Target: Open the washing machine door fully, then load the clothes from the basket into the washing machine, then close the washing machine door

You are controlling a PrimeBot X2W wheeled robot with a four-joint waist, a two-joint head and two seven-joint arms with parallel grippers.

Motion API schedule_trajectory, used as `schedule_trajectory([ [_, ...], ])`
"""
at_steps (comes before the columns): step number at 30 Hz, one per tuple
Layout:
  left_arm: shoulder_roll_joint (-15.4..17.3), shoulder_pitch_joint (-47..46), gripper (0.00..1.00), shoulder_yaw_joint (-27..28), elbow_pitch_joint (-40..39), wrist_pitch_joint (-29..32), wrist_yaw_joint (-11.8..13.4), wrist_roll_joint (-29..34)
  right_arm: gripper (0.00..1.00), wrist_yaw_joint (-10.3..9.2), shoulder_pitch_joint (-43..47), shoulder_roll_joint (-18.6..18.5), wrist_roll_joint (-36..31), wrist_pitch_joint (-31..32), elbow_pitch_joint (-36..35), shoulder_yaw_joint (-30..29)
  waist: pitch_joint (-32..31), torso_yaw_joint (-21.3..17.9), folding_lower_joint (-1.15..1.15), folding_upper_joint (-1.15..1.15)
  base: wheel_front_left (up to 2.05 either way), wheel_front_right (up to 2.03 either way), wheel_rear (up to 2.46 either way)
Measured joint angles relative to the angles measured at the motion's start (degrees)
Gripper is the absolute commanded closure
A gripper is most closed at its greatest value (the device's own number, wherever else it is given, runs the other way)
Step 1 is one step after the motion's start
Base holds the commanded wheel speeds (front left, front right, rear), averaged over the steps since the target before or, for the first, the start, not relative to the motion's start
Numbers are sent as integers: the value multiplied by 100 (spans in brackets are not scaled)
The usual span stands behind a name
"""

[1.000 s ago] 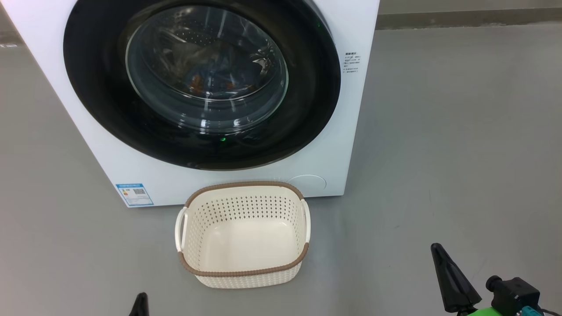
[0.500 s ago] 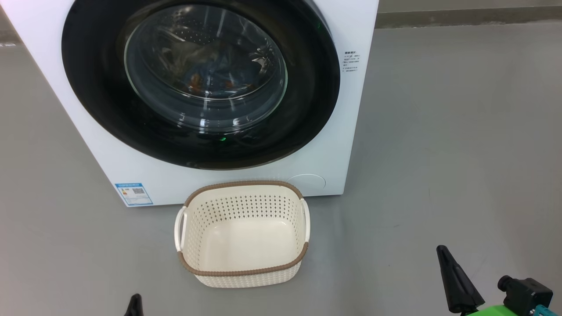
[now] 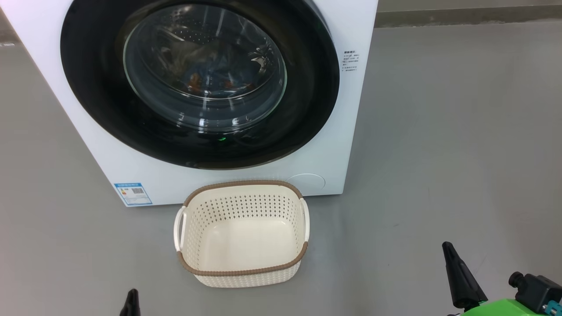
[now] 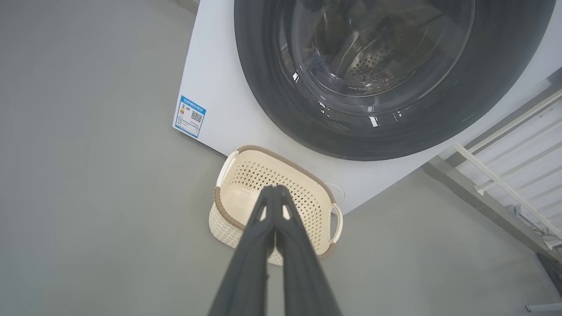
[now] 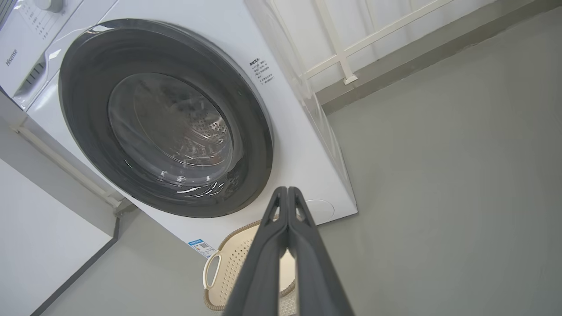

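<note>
The white washing machine (image 3: 333, 145) stands on the floor with its round glossy black door (image 3: 307, 101) flat against the front. Through the glass window, blue clothes (image 3: 210, 74) with orange print lie in the drum. The cream basket (image 3: 243, 232) with the brown rim sits just before the machine, with nothing in it. My left gripper (image 4: 275, 188) is shut, its tip low at the head view's bottom edge (image 3: 131, 295). My right gripper (image 5: 287, 189) is shut too, off to the basket's right (image 3: 448, 246). Neither holds anything.
Grey floor spreads wide to the right of the machine (image 3: 461, 131). A blue label (image 3: 132, 193) marks the machine's lower left corner. White railing bars (image 5: 347, 48) run along the wall behind.
Both grippers have drawn back a little: the left tip has shifted leftward in the head view and the right one has slid rightward. Machine, door and basket stay put.
</note>
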Motion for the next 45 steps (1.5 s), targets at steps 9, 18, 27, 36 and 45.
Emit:
schedule_trajectory([
  [9, 3, -76, 100, 37, 7, 144, -9, -547, 100, 0, -97, 1, 549, 147, 65, -38, 6, -7, 0, 0, 0, 0, 0],
  [18, 9, -205, 100, 75, 18, 292, -51, -1107, 100, -1, -131, 2, 1167, 298, 130, -84, 13, -14, 0, 0, 0, 0, 0],
  [27, 14, -225, 100, 125, 21, 442, -58, -1675, 100, -1, -199, 5, 1795, 447, 202, -163, 19, -21, 0, 0, 0, 0, 0],
  [36, 18, -334, 100, 181, 34, 577, -102, -2217, 100, -2, -265, 16, 2337, 592, 261, -210, 26, -28, 0, 0, 0, 0, 0],
  [45, 22, -443, 100, 221, 48, 742, -108, -2792, 100, -3, -368, 34, 2943, 745, 323, -257, 32, -35, 0, 0, 0, 0, 0],
])
